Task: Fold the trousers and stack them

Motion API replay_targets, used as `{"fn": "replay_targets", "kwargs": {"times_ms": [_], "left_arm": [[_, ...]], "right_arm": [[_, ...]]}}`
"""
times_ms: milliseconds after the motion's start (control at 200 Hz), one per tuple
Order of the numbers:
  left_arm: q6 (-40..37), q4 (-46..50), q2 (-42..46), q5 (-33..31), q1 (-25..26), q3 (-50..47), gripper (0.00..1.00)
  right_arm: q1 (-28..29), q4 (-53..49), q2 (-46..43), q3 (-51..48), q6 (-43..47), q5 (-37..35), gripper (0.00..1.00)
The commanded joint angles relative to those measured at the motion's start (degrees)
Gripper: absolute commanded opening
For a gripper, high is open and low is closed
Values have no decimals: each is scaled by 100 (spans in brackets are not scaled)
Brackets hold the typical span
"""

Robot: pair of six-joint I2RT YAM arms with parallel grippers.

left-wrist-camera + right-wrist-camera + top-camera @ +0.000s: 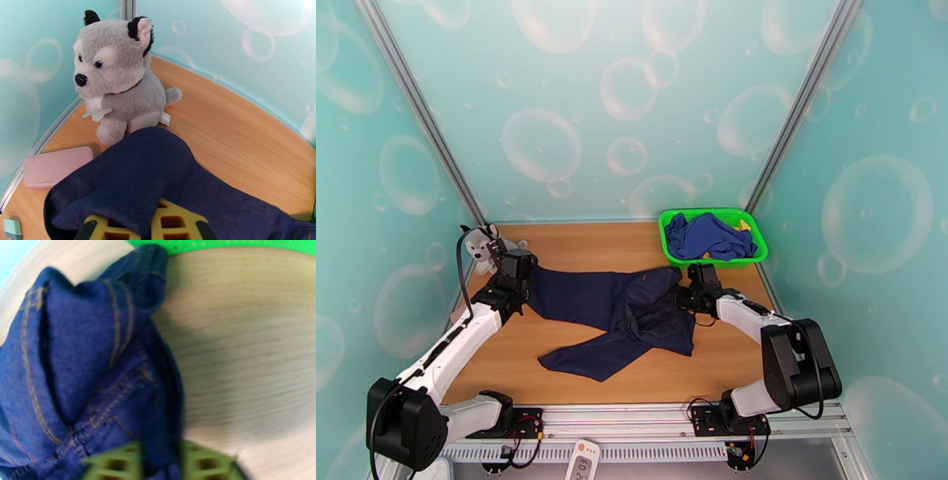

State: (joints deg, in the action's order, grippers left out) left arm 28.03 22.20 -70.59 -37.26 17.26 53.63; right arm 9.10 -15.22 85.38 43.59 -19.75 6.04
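Wood-grain surface (577,237) inside a bubble-print enclosure carries the trousers (632,312), crumpled across its middle, one leg stretched leftward, the other angled toward the near edge. Left pincer (523,276) is clenched on the stretched leg's end. Right pincer (682,298) is clenched on the bunched waist. The step in hand is probably spreading the garment flat. Draw both arms apart evenly, low over the surface, with mild tension. Keep cloth off the plush dog (480,246) and green basket (663,237).

Trousers (584,296) matt denim (orange stitching); table (577,245) smooth wood; basket (664,234) glossy plastic
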Motion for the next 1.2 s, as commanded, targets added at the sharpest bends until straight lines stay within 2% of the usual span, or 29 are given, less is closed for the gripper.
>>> {"fn": "replay_targets", "kwargs": {"times_ms": [0, 115, 260, 440, 525, 670, 825, 910, 950, 1000, 1035, 1140, 1195], "left_arm": [[-111, -139, 123, 55, 31, -89, 10], [-199, -106, 155, -37, 28, -63, 10], [-319, -176, 151, -146, 21, -71, 10], [-351, -564, -15, -8, 26, -195, 10], [-440, -884, -198, 300, 41, -182, 10], [-742, -1457, -604, 1148, 255, 200, 7], [-958, -2061, -1153, 2035, 514, 777, 5], [-878, -1724, -1609, 1983, 576, 1242, 5], [-791, -1264, -1868, 1889, 594, 1544, 14], [-680, -610, -2150, 1676, 619, 1859, 43], [-629, -195, -2278, 1560, 640, 1982, 56], [-398, 839, -2059, 1206, 819, 1809, 79], [-139, 1183, -1567, 1163, 957, 1351, 83]], "right_arm": [[121, -197, -335, 143, 66, -121, 0], [79, -801, -1143, 164, 78, -459, 0], [-665, -1947, -2123, 661, 73, -449, 0], [-1223, -3021, -2451, 1821, 441, -958, 0], [-1601, -3127, -2335, 2043, 616, -1169, 0], [-2470, -3009, -2149, 2249, 530, -722, 0], [-2848, -2859, -2218, 2176, 307, -829, 0], [-3002, -2863, -2313, 2082, 312, -823, 0], [-3045, -2883, -2394, 2066, 350, -880, 0], [-3046, -2922, -2455, 2065, 383, -996, 0], [-3039, -2934, -2509, 2065, 411, -1098, 0], [-3296, -2907, -2610, 2058, 447, -1258, 0], [-3318, -2903, -2619, 2063, 448, -1305, 0]]}}
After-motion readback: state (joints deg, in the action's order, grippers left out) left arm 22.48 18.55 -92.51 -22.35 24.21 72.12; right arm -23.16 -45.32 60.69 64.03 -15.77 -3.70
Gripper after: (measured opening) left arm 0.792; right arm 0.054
